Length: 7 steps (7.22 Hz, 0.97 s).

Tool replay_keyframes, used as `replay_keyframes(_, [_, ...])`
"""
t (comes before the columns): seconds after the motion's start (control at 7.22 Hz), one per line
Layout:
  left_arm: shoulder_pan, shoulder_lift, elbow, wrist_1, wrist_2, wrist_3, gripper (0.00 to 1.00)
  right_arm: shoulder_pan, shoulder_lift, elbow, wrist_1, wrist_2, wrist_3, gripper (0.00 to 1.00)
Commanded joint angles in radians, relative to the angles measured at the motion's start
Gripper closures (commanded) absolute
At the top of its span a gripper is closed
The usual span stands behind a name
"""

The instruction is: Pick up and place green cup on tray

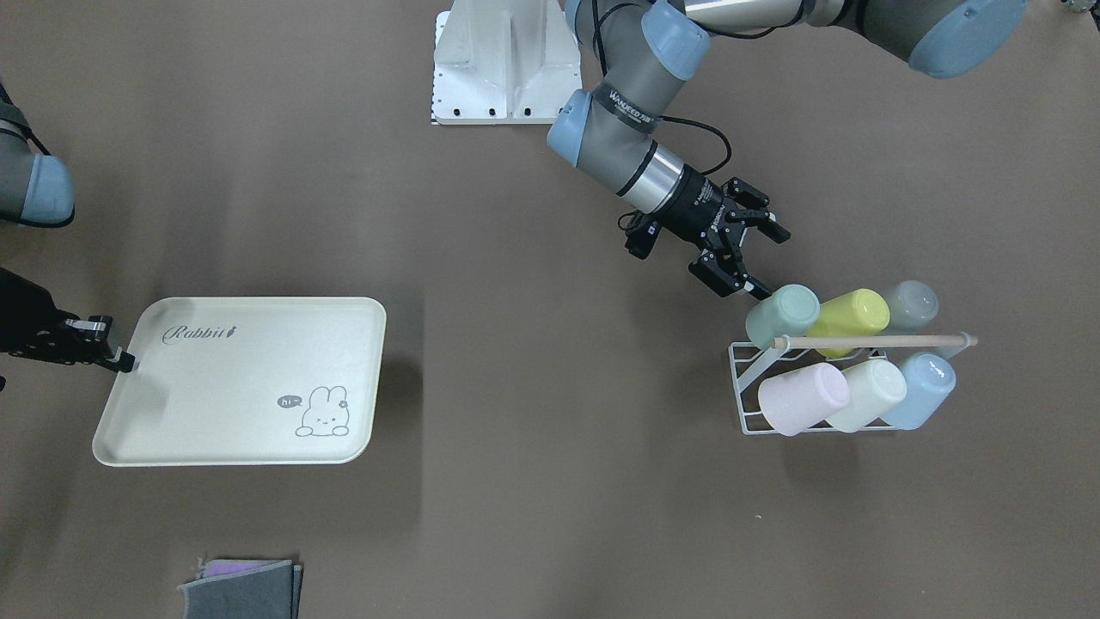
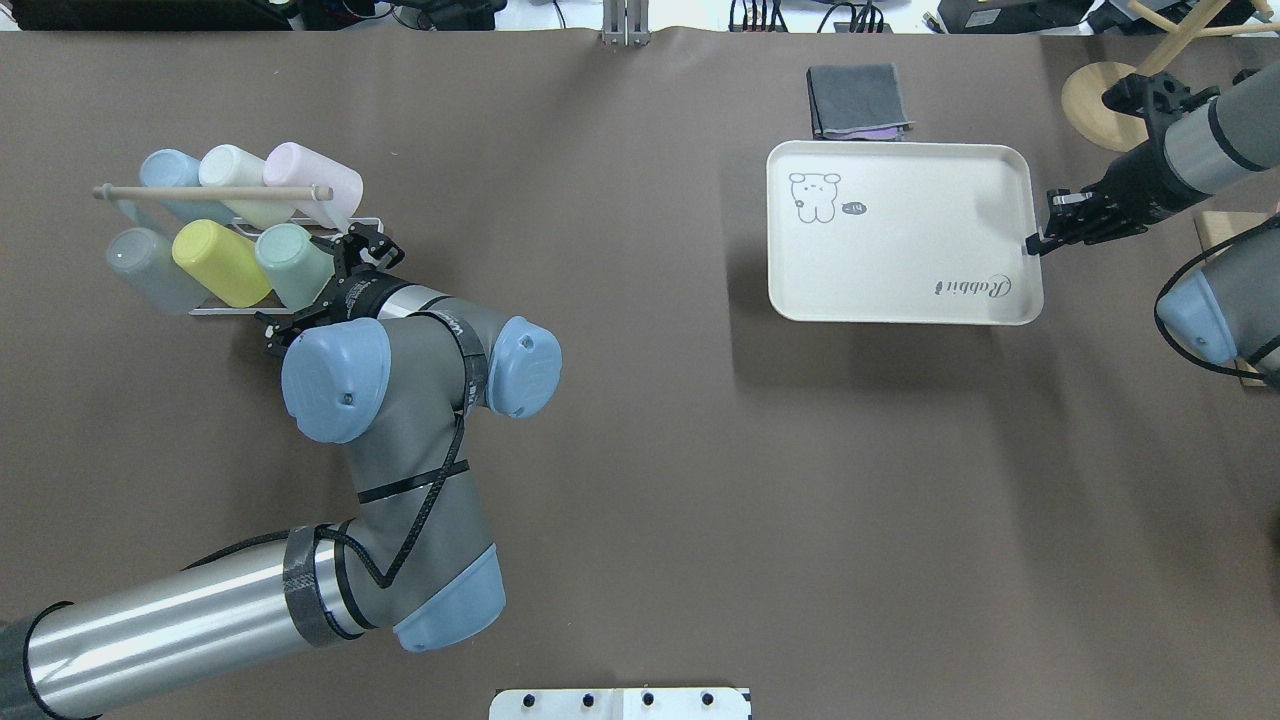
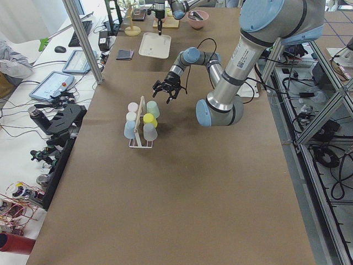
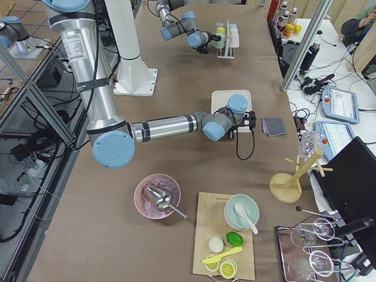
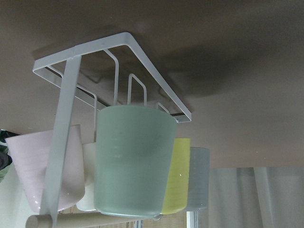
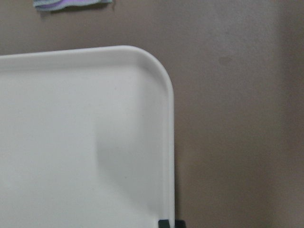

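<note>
The green cup [image 1: 782, 314] lies tilted on a white wire rack [image 1: 741, 404], at the end of the row nearest my left arm. It also shows in the overhead view [image 2: 290, 262] and fills the left wrist view [image 5: 133, 156]. My left gripper [image 1: 763, 260] is open, its fingers just short of the cup's base and apart from it. The cream tray [image 1: 215, 430] with "Rabbit" script is held up above the table, also seen from overhead [image 2: 900, 290]. My right gripper [image 1: 123, 361] is shut on the tray's rim [image 6: 168, 142] at its short edge.
The rack also holds yellow [image 1: 851, 318], grey, pink [image 1: 803, 397], cream and pale blue [image 1: 919, 391] cups under a wooden rod [image 1: 872, 341]. A folded grey cloth [image 1: 245, 589] lies beyond the tray. The robot's white base plate [image 1: 498, 69] is at the near edge.
</note>
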<state>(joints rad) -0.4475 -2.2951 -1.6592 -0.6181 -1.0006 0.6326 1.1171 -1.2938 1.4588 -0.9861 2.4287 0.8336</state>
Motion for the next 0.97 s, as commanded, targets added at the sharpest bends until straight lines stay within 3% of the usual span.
replay_keyframes(0.0, [0.001, 0.017, 0.004, 0.000, 0.029, -0.001, 0.02, -0.044, 0.059, -0.009, -0.003, 0.024, 0.013, 1.00])
replay_keyframes(0.83, [0.078, -0.014, 0.079, -0.002, 0.135, 0.001, 0.02, -0.216, 0.145, 0.012, 0.003, -0.015, 0.243, 1.00])
